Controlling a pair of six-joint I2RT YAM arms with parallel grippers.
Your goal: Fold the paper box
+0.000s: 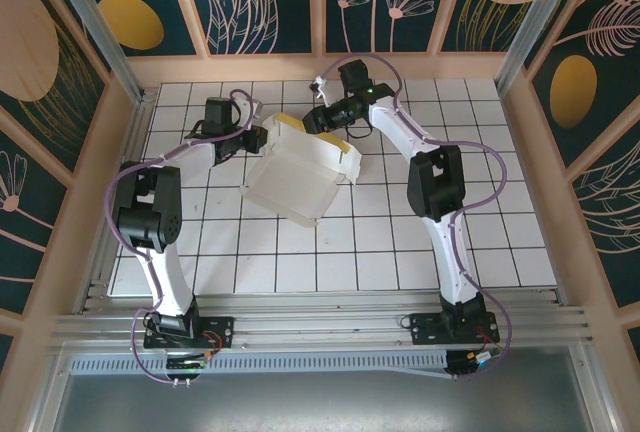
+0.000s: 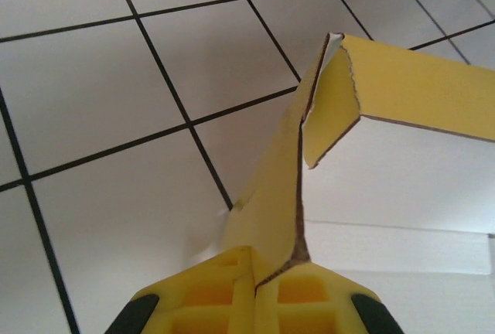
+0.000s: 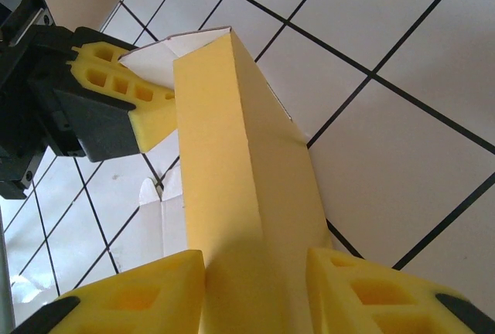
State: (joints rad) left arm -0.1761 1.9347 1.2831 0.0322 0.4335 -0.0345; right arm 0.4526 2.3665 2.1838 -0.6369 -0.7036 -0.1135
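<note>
Nearest my left wrist camera, the left gripper [image 2: 257, 272] is clenched on a thin card edge of the paper box [image 2: 402, 86]. The finger bases are cut off at the bottom of the frame. On the right wrist camera, the right gripper [image 3: 255, 268] is closing on a tall yellow panel of the box between its pads, with the fingers half out of frame. From above, the box stands partly open on the tiled table [image 1: 400, 252], towards the far side, between both grippers. Its far yellow part is partly hidden by the right gripper.
</note>
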